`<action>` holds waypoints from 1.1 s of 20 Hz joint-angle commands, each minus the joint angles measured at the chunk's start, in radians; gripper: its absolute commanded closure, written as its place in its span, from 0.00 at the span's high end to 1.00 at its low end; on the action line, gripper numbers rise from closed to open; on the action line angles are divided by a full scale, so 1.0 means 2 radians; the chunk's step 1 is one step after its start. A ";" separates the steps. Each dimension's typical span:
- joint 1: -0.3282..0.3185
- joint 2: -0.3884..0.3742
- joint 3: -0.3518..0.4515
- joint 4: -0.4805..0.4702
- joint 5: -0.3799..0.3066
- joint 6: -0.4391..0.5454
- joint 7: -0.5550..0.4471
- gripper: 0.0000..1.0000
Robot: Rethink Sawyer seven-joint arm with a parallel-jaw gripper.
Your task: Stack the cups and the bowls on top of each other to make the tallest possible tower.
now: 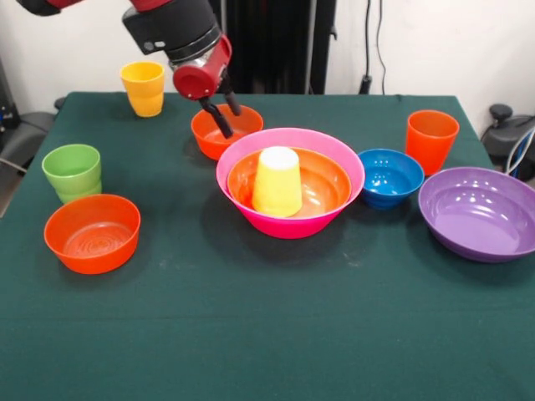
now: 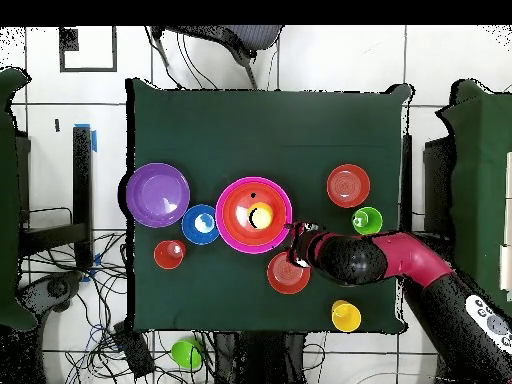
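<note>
The tower stands mid-table: the largest pink bowl [image 1: 288,225] holds a large orange bowl [image 1: 324,180], with a yellow cup [image 1: 277,181] upside down inside it. My gripper [image 1: 231,123] is open and empty, its dark fingers hanging over a small orange bowl [image 1: 211,138] just behind the tower. In the overhead view the gripper [image 2: 296,241] sits between the pink bowl [image 2: 228,200] and that small orange bowl [image 2: 287,276]. Loose pieces are a second yellow cup [image 1: 143,88], a green cup [image 1: 73,173], an orange cup [image 1: 431,140], a small blue bowl [image 1: 389,177], a large purple bowl [image 1: 481,212] and another small orange bowl [image 1: 92,233].
The table has a dark green cloth [image 1: 251,334]. My arm [image 2: 400,258] reaches in from the lower right of the overhead view, past the green cup [image 2: 366,219]. A green object [image 2: 186,352] lies off the table among cables.
</note>
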 commanded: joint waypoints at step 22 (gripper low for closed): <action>0.100 0.015 -0.101 -0.031 -0.044 -0.097 0.050 1.00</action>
